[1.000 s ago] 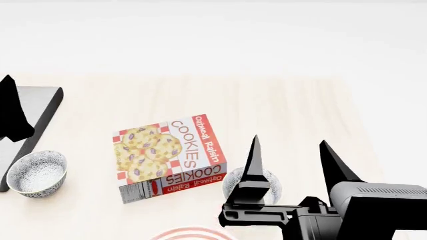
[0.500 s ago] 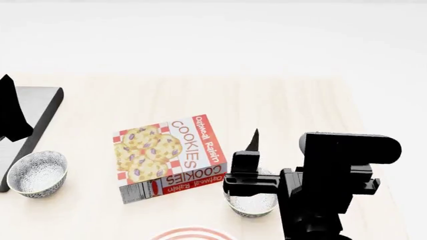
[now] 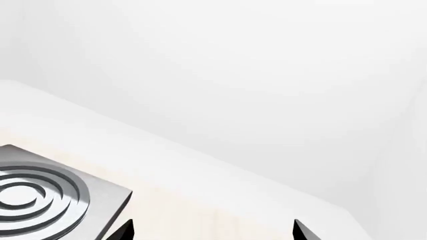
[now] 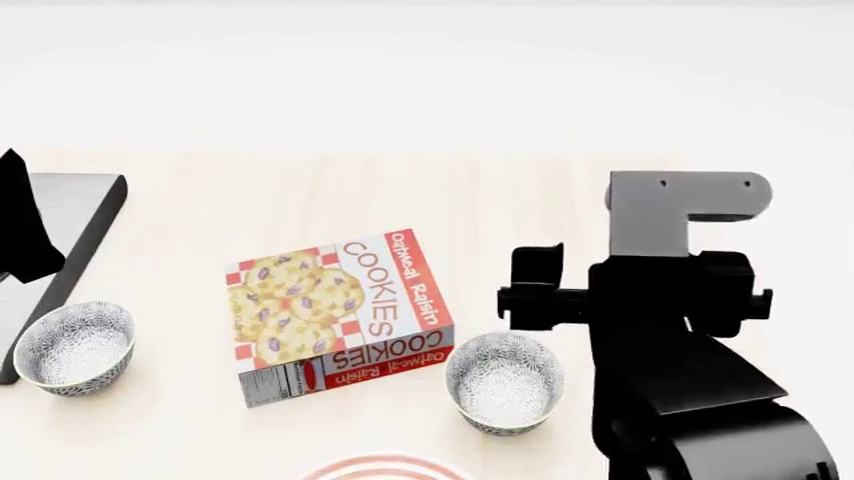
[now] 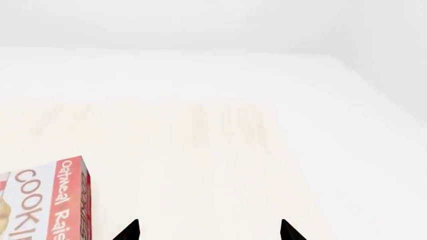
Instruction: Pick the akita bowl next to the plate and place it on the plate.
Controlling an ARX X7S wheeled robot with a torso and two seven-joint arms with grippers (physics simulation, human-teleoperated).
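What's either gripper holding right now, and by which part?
Nothing. The right gripper shows spread fingertips with bare table between them; the akita bowl sits free on the table. The left gripper is also empty.

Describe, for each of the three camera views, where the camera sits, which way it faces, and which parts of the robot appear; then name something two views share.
Head view: on the robot's head, looking forward and down at the table, two akita bowls, the plate; right arm in frame.
Left wrist view: near the left gripper, facing the stove burner and wall; fingertips show.
Right wrist view: near the right gripper, facing bare tabletop; fingertips show.
Shared: the cookie box appears in head and right wrist views.
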